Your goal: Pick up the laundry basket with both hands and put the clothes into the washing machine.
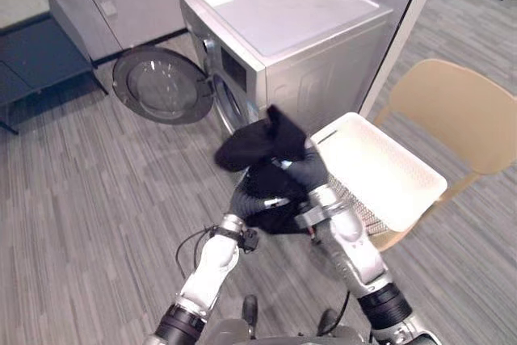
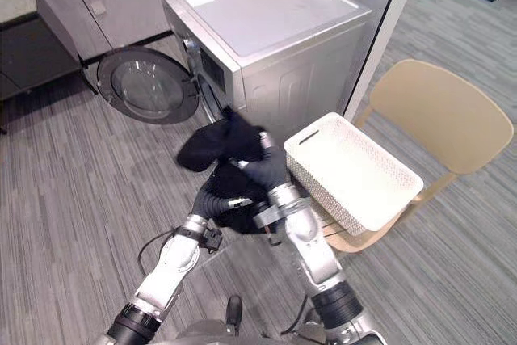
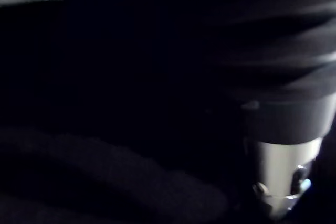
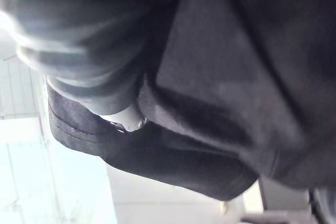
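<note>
Washing machine (image 1: 283, 14): front-loading, standing on the floor (image 1: 81, 199), with its round door (image 1: 161, 85) swung fully open to the robot's left. The drum opening (image 1: 229, 108) is seen edge-on, so its contents cannot be told.

Laundry basket (image 1: 440, 183): white and perforated, resting on the seat of a tan chair (image 1: 460, 111) to the robot's right, just beside the machine's front corner. Its white interior shows along its whole length. Its long axis runs from the machine's corner out towards the robot's right, and the short end with the handle slot faces the machine.

Black garment (image 1: 260, 145): bunched and held up in the air between the basket and the open door, in front of the drum opening. Its upper lump lies roughly crosswise, with one end reaching left towards the door.

Left robot hand (image 1: 246, 197): under the garment and buried in the cloth; whether it is clamped cannot be told.
Right robot hand (image 1: 311, 171): against the garment's right side, likewise covered; closed on the cloth.

Clearance: open floor lies to the left and in front of the machine, while the basket's near edge sits close to the right arm.
</note>
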